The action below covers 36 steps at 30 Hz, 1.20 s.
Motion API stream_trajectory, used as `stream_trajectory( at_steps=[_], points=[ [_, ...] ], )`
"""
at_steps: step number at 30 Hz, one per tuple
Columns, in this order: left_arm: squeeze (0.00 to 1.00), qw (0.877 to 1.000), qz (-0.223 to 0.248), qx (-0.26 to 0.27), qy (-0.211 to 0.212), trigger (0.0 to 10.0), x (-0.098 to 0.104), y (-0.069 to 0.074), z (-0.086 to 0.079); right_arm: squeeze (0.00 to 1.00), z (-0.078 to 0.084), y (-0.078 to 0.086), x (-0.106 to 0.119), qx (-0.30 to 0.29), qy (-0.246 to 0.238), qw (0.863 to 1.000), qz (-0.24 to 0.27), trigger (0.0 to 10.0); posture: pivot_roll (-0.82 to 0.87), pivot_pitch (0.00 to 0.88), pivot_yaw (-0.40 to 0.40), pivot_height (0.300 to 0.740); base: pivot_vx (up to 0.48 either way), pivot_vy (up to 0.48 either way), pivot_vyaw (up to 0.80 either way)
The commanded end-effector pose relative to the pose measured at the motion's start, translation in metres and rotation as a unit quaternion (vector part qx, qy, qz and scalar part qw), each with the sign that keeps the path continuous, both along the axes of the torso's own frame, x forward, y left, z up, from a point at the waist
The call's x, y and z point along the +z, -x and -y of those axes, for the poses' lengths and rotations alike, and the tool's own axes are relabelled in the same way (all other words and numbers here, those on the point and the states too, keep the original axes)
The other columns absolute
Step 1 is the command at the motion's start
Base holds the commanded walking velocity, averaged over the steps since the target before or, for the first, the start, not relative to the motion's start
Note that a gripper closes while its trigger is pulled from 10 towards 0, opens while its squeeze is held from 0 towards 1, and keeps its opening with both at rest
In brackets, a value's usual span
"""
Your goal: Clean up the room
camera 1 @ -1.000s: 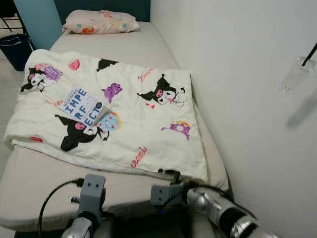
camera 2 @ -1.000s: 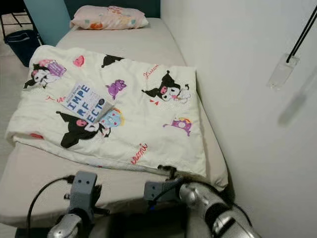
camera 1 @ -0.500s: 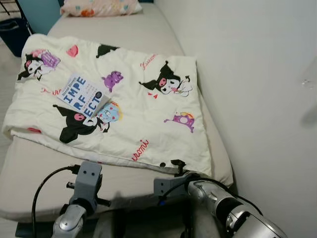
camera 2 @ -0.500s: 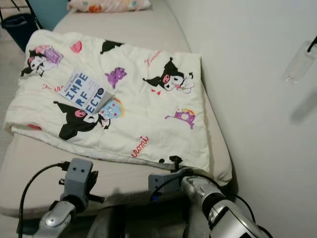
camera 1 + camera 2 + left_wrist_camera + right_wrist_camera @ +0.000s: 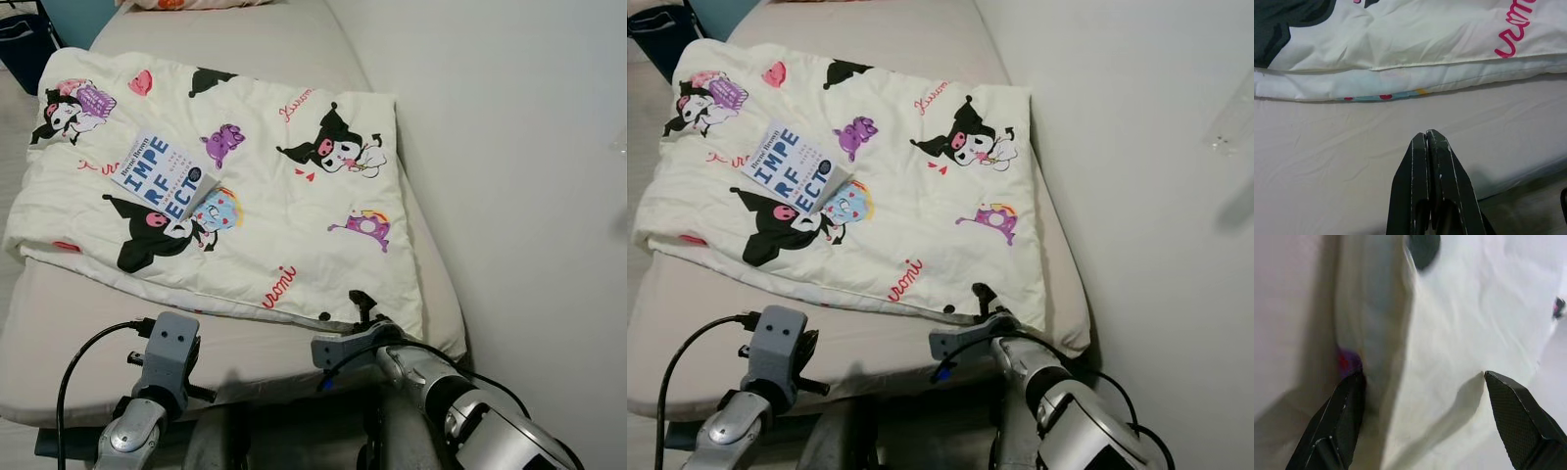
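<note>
A cream quilt [image 5: 284, 186] printed with cartoon figures lies spread on the bed [image 5: 265, 44]. A blue-and-white book [image 5: 162, 184] lies on the quilt's left part. My right gripper [image 5: 1420, 377] stands open at the quilt's near right corner [image 5: 392, 318]. One finger [image 5: 1344, 406] is by the folded edge and the other finger [image 5: 1513, 411] is over the quilt's top. My left gripper [image 5: 1426, 136] is shut with nothing in it, low over the bare beige sheet [image 5: 1352, 161], a little short of the quilt's near edge [image 5: 1400, 78].
A white wall [image 5: 519, 147] runs close along the bed's right side. A dark bin [image 5: 20, 44] stands on the floor at the far left. A pillow's edge [image 5: 186, 3] peeks in at the head of the bed. Bare sheet lies beyond the quilt.
The camera has come closer and tipped down, so the pillow has slid out of the top. My right gripper has reached forward to the quilt's near right corner. The left gripper has barely shifted.
</note>
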<state>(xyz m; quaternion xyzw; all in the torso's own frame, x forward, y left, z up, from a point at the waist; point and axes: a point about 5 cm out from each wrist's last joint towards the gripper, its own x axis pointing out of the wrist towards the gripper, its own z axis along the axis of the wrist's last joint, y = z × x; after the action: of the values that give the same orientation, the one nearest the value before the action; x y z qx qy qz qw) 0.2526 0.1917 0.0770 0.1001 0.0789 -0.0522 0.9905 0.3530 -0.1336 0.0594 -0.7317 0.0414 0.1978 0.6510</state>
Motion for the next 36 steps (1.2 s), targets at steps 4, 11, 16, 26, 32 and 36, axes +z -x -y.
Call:
stream_trajectory(
  at_steps=[4, 11, 16, 26, 32, 36],
  points=[
    [0.00, 1.000, -0.016, 0.007, -0.011, 10.0, -0.005, 0.005, -0.007, 0.00, 0.004, 0.000, -0.001, 0.000, 0.013, 1.000, -0.001, 10.0, 0.12, 0.366, 0.000, 0.600, 0.000, 0.000, 0.00],
    [0.00, 1.000, -0.016, 0.009, -0.015, 10.0, -0.003, 0.004, -0.008, 0.00, 0.004, 0.001, -0.002, 0.021, 0.030, 0.999, -0.008, 0.0, 0.12, 0.364, 0.000, 0.600, 0.000, 0.000, 0.00],
    [0.00, 1.000, -0.014, 0.012, -0.016, 10.0, -0.002, 0.004, -0.009, 0.00, 0.004, 0.003, -0.004, 0.033, 0.035, 0.999, -0.014, 0.0, 0.12, 0.365, -0.002, 0.600, 0.000, 0.000, 0.00],
    [0.00, 1.000, -0.014, 0.019, -0.018, 10.0, -0.002, 0.007, -0.012, 0.00, 0.004, 0.007, -0.009, 0.055, 0.040, 0.997, -0.041, 0.0, 0.12, 0.348, -0.005, 0.600, 0.000, 0.000, 0.00],
    [0.00, 1.000, -0.012, 0.021, -0.013, 10.0, -0.001, 0.011, -0.011, 0.00, 0.016, 0.007, -0.006, 0.070, 0.056, 0.995, -0.049, 0.0, 0.12, 0.332, -0.002, 0.600, 0.000, 0.000, 0.00],
    [0.00, 1.000, -0.013, 0.021, -0.010, 10.0, -0.002, 0.014, -0.009, 0.00, 0.028, 0.005, -0.003, 0.065, 0.057, 0.995, -0.054, 0.0, 0.11, 0.322, -0.003, 0.600, 0.000, 0.000, 0.00]
  ],
)
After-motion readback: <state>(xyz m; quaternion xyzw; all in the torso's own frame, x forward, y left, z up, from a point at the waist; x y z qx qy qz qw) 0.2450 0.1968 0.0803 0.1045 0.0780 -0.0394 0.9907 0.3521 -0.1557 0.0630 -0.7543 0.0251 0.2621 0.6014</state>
